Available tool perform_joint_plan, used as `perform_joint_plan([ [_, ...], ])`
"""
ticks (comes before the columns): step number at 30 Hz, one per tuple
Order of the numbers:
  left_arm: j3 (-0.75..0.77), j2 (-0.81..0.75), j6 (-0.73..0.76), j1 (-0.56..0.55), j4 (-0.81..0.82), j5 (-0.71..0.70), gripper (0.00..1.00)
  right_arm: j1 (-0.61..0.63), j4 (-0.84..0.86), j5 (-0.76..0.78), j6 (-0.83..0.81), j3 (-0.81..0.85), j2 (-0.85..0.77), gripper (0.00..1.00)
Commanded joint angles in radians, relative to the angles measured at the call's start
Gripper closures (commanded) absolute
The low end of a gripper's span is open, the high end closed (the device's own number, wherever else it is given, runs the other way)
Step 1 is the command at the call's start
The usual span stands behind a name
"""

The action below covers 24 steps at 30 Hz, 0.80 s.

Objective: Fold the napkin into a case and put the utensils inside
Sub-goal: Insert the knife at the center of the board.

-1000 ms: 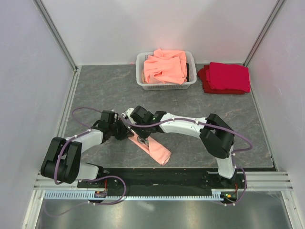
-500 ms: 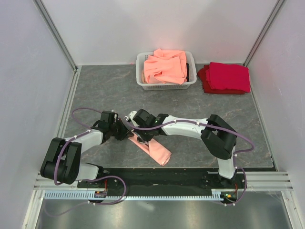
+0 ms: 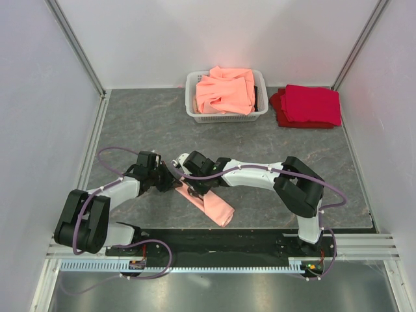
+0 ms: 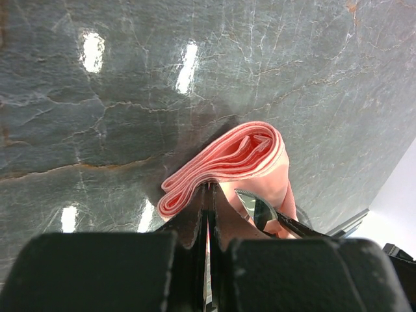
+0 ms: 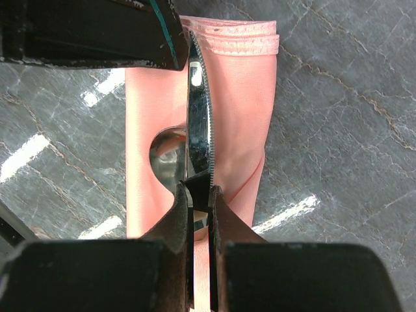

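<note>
— While the right fingers (image 5: 177,214) pinch the knife (image 5: 197,110) near the base of its blade, where does the blade sit?

— On edge along the folded pink napkin (image 5: 242,110), pointing toward its hemmed end. The spoon (image 5: 164,153) bowl is just beside it on the cloth. The napkin lies as a narrow strip on the grey surface (image 5: 338,130), near the arm bases.

— And the left fingers (image 4: 188,218)?

— Pressed together on the napkin's rolled end. Whether they grip one layer or the whole fold, I can't quite tell from the wrist view.

— So how should it go in?

— My judgement: the left lifts only the upper layer to make a mouth. The right then lays the blade flat and pushes slowly along the strip, so the serrations don't snag and drag the cloth. It lets go first, with the blade still on top of that layer.
</note>
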Motion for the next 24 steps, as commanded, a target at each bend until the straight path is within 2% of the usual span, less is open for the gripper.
perform_joint_plan([
  [1,0.009,-0.020,-0.005,0.006,-0.019,-0.059,0.98,0.008,-0.033,0.000,0.001,-0.012,-0.039,0.94],
  [5,0.020,-0.037,0.017,0.006,-0.027,-0.052,0.98,0.008,-0.033,0.022,0.001,-0.014,-0.048,0.85],
  [8,0.024,-0.072,0.026,0.006,-0.033,-0.055,0.96,0.008,-0.035,0.026,0.006,-0.012,-0.061,0.73],
  [9,0.023,-0.087,0.029,0.006,-0.034,-0.056,0.94,0.010,-0.035,0.028,0.009,-0.011,-0.067,0.67],
  [13,0.040,-0.159,0.024,0.007,-0.126,-0.098,0.73,0.007,-0.050,0.039,0.024,0.021,-0.080,0.56],
  [17,0.064,-0.287,0.046,0.006,-0.204,-0.118,0.67,0.008,-0.062,0.051,0.047,0.046,-0.100,0.45],
  [22,0.113,-0.373,0.116,0.006,-0.246,-0.011,0.64,0.005,-0.096,0.146,0.128,0.064,-0.169,0.34],
  [23,0.121,-0.396,0.121,0.004,-0.241,0.046,0.62,0.000,-0.096,0.181,0.185,0.057,-0.200,0.27],
  [24,0.121,-0.405,0.124,0.004,-0.231,0.074,0.57,-0.009,-0.096,0.195,0.213,0.031,-0.217,0.23],
])
